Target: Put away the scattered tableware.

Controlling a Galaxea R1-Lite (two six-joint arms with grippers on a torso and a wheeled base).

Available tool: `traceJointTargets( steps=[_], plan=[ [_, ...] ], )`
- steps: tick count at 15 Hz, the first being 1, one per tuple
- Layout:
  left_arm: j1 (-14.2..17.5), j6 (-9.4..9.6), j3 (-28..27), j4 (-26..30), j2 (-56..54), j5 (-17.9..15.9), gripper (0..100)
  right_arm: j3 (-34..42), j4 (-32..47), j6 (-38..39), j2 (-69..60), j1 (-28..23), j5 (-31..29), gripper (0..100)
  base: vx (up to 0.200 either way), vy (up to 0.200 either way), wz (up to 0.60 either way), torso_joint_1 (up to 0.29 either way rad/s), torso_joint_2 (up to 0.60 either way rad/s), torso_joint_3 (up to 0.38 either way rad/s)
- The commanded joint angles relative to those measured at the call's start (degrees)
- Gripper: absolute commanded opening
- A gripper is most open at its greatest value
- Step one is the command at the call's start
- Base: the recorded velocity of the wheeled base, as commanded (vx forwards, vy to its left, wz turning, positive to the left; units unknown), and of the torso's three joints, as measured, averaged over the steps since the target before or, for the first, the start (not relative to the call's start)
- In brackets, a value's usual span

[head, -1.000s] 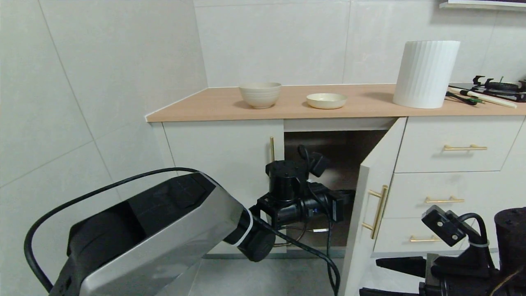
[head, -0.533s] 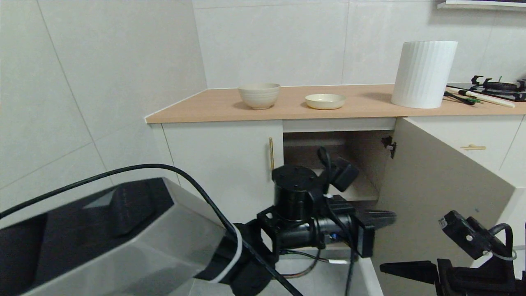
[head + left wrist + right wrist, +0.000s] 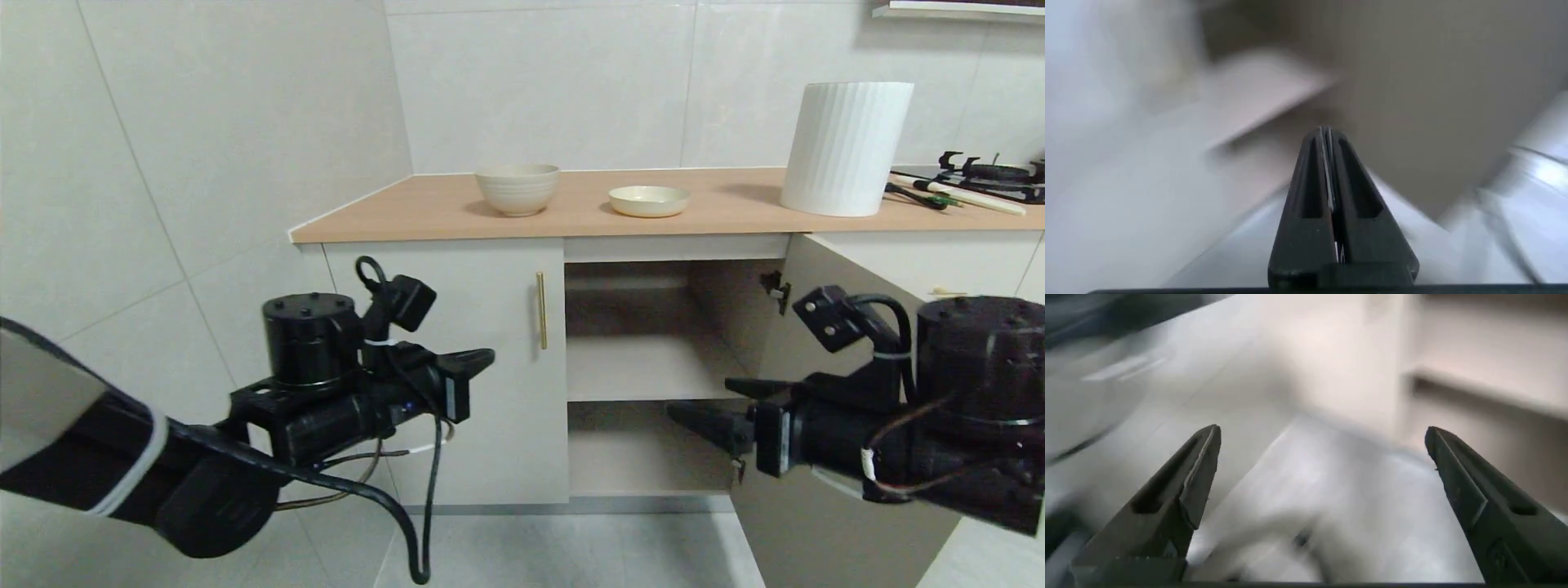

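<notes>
bowl (image 3: 517, 189) sits on the counter (image 3: 735, 208) toward its left end, a little back from the front edge. small dish (image 3: 649, 200) sits to its right, apart from it, about mid-counter. both are upright and look empty, and nothing is touching either. farther right is a white ribbed canister (image 3: 847, 147), with long utensils (image 3: 955, 194) beyond it near the right end. below the dish the cabinet (image 3: 645, 367) is open: its right-hand door (image 3: 816, 523) is swung wide, a bare shelf (image 3: 637, 377) shows inside, and the left-hand door (image 3: 457, 367) is closed. my left gripper (image 3: 482, 358) is in front of the closed door, well below counter level, fingers pressed together with nothing between them. the wrist view confirms it (image 3: 1327, 188). my right gripper (image 3: 702, 398) is at the cabinet mouth by the open door, fingers spread wide, holding nothing (image 3: 1323, 441). judgement: access to the storage space is done and the pick-up of the tableware has not begun. next move, as i read it: raise an arm to counter height and take one piece by the rim. the right gripper is ready for that, while the left would first have to part its fingers. risk: a thin rim gives a shallow grip, and the counter's front edge must be cleared on the way up.
</notes>
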Motion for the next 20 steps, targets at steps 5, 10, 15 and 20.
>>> traceJointTargets(
  steps=[5,10,15,20],
  plan=[
    [8.06,-8.38,1.52,11.4,-22.07,1.64,0,-26.25,15.95,-0.15,8.48,-4.37,-3.08,100,0.0,0.0,0.0,0.0,0.0,0.0],
    [11.93,-10.67,0.38,11.84,-22.16,0.76,0,-18.61,15.95,1.35,5.06,-5.43,-1.85,100,0.0,0.0,0.0,0.0,0.0,0.0],
    [11.75,-10.49,-1.47,19.13,-22.42,0.76,100,-18.43,16.04,1.44,4.79,-5.43,-1.85,100,0.0,0.0,0.0,0.0,0.0,0.0],
    [10.7,-8.12,-1.2,19.57,-22.25,0.67,100,-18.7,16.56,1.44,3.83,-5.43,-2.03,100,0.0,0.0,0.0,0.0,0.0,0.0]
  ],
)
